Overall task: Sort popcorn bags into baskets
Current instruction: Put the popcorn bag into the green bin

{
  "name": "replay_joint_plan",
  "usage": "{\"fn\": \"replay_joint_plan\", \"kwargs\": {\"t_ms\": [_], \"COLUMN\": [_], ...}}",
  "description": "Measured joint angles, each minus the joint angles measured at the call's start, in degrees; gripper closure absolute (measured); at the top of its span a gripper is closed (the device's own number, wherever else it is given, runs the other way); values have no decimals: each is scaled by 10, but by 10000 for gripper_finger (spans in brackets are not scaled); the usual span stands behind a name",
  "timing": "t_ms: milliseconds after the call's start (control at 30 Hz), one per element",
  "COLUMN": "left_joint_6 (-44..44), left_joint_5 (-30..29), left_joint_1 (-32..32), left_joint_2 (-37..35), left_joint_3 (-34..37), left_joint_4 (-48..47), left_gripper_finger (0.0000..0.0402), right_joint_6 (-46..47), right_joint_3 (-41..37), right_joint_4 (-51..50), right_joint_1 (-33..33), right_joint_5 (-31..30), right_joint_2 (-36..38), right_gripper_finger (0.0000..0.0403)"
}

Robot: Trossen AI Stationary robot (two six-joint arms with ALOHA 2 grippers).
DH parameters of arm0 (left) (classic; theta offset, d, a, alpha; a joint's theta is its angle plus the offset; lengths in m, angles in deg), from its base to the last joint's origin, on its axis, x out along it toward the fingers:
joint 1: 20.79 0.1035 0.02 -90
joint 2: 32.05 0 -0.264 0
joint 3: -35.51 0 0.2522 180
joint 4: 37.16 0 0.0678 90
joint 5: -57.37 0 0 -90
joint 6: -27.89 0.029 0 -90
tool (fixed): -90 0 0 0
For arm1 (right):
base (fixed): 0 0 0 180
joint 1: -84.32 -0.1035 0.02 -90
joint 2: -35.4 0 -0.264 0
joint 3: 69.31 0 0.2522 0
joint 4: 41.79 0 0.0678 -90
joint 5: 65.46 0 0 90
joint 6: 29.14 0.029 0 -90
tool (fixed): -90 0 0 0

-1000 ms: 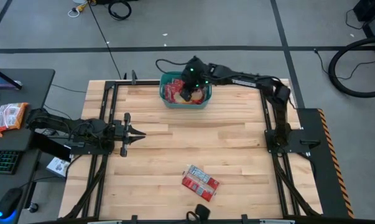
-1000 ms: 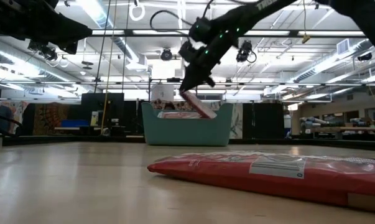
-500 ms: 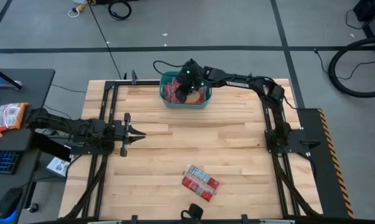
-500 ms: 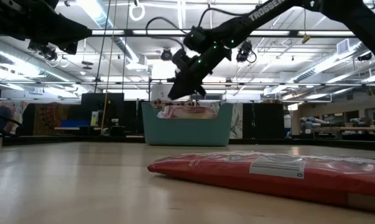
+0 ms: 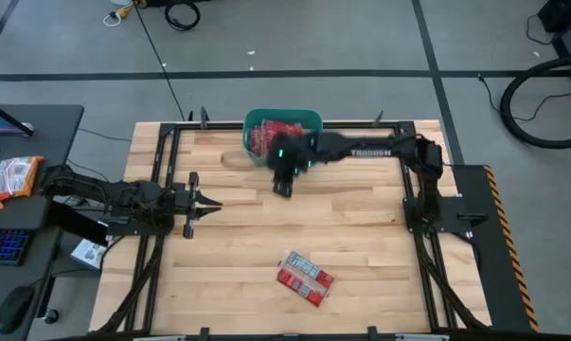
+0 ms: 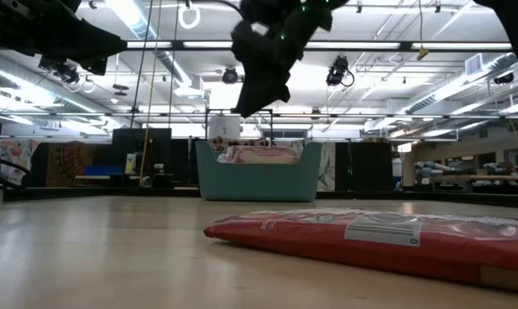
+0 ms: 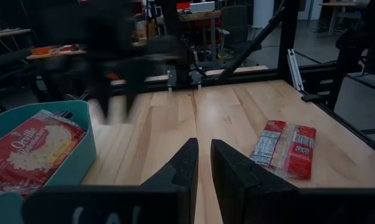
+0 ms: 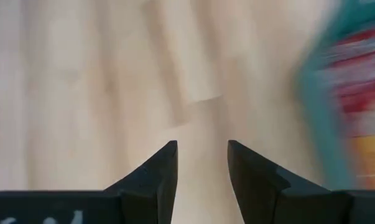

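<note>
So the right end effector [image 5: 282, 186] is hanging over the wooden bench [image 5: 361, 237] just beside the teal basket [image 5: 258, 120], on the side facing the middle of the bench. Its fingers [image 8: 156, 174] are standing apart with nothing between them, only bare wood showing in the gap. The basket is sitting at the far edge of the bench and is holding red popcorn bags [image 7: 32, 146], including a big one with a yellow popcorn picture lying flat on top. In the low view the bags are poking up just over the rim.

One more red popcorn bag [image 5: 305, 276] is lying flat on the bench by itself, well apart from the basket, near the front edge.

The left end effector [image 5: 207, 205] is waiting over the left side of the bench, pointing toward the middle, fingers [image 7: 178, 177] nearly together with a thin slit between them and gripping nothing.
</note>
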Motion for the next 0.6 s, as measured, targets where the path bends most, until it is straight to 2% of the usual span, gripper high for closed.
{"fn": "replay_joint_plan", "kwargs": {"t_ms": [167,300,467,600], "left_joint_6": [0,0,0,-1], "left_joint_5": [0,0,0,0], "left_joint_1": [0,0,0,0], "left_joint_2": [0,0,0,0], "left_joint_3": [0,0,0,0], "left_joint_4": [0,0,0,0], "left_gripper_finger": [353,353,353,353], "right_joint_6": [37,112,236,287], "right_joint_3": [-4,-27,-61,-79], "right_joint_4": [-27,-30,-27,-24], "right_joint_1": [-100,-170,-225,-256], "right_joint_5": [-41,-66,-60,-68], "right_joint_2": [-2,-2,-2,-2], "right_gripper_finger": [256,256,256,256]}}
